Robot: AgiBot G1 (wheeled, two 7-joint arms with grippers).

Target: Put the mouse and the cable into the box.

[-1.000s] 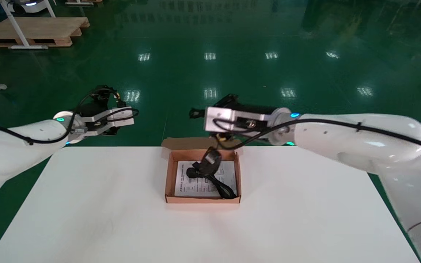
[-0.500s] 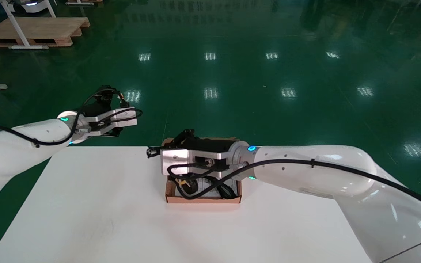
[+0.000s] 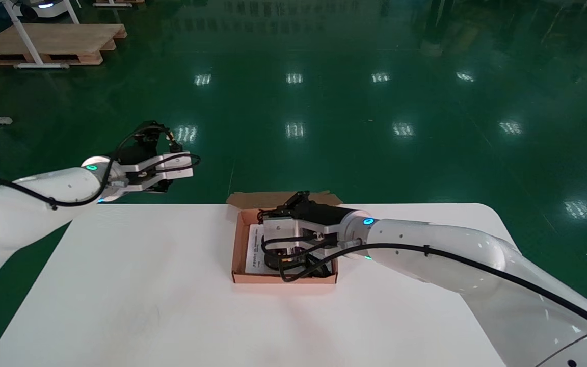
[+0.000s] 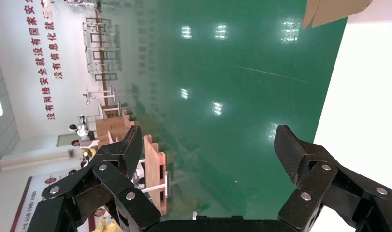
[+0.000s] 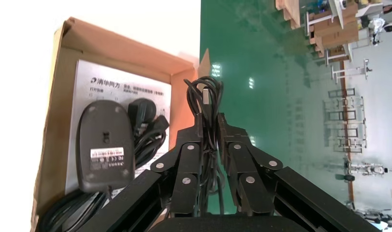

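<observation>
1. Green glossy floor (image 3: 324,102) was seen behind a white surface (image 3: 145,285), and a wooden pallet (image 3: 44,43) lay far off on it.
2. An open cardboard box (image 3: 239,255) was set at the middle of the surface's far edge, with its flap folded out past that edge.
3. A printed sheet (image 5: 94,87) was spread over the bottom of the box.
4. The mouse (image 5: 104,145) was laid on that sheet inside the box, underside up, with its label showing.
5. The right gripper (image 5: 210,128) was held low over the box, and its fingers (image 5: 189,150) were pinched narrowly on the cable (image 5: 206,104), a coiled bundle with a USB plug sticking out past the fingertips.
6. More black cord (image 5: 148,128) was lying in the box, touching the mouse; whether it belonged to the held bundle could not be told.
7. The left gripper (image 4: 209,140) was parked in the air beyond the surface's far-left corner, over the floor, with its fingers spread wide and nothing held between them.
</observation>
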